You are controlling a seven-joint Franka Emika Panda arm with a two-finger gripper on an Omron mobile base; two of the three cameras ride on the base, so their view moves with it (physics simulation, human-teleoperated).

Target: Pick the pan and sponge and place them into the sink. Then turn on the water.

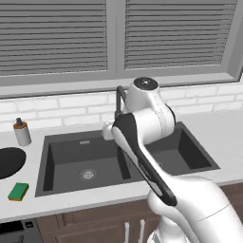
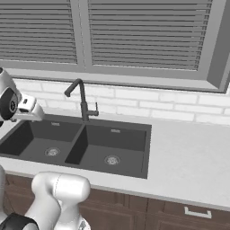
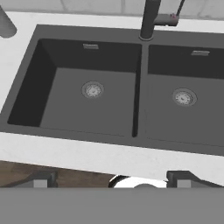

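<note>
My gripper (image 3: 111,180) hangs above the front edge of the sink (image 3: 138,109), fingers spread wide, nothing between them. Both basins lie bare. The pan (image 1: 9,161) sits on the counter left of the sink, cut off by the frame edge, I think; the sponge (image 1: 18,191) lies just in front of it.

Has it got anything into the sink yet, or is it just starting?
Just starting. Both basins of the sink hold nothing. The pan and sponge sit on the counter to its left. The fingers stand open, holding nothing. No water runs from the faucet.
</note>
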